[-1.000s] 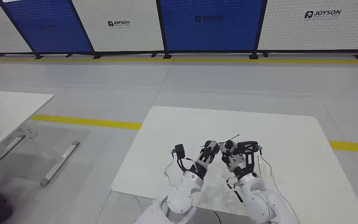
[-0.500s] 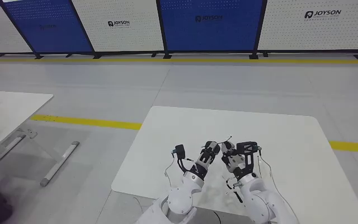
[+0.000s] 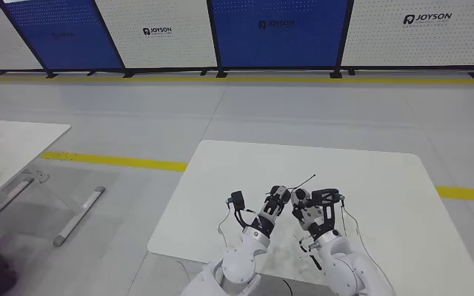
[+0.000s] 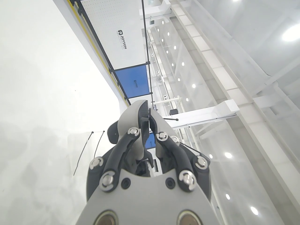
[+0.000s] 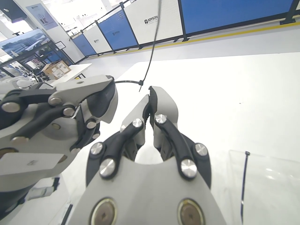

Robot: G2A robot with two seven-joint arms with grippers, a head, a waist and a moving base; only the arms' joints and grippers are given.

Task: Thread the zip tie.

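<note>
While both sets of fingers stay huddled together, the free tail is what changes. Half a second back it reads short from the top view; now it sticks out long again, angled up and away from the fingertips. I read that as fiddling at the head, not a clean pull-through yet.

My left fingers (image 4: 147, 112) are clamped on the zip tie (image 5: 140, 82). Its strap runs from them to the head, which sits just ahead of the right fingers (image 5: 150, 97), not touching. The right fingers are pressed together with nothing visible between them. The long tail crosses at the head and climbs away. I can't tell if it goes through the slot or just passes behind, so threading is maybe started, unconfirmed.

Counts:
- One tie in the fingers.
- Two spare ties (image 4: 91, 132) (image 4: 103, 131), flat on the surface (image 5: 234, 83), side by side, near my left fingers but apart from them.
- A third spare (image 5: 247, 153) on a clear sheet (image 5: 269, 176) near the right fingers.

That makes four ties, if the sheet one isn't a repeat, plus one sheet.
</note>
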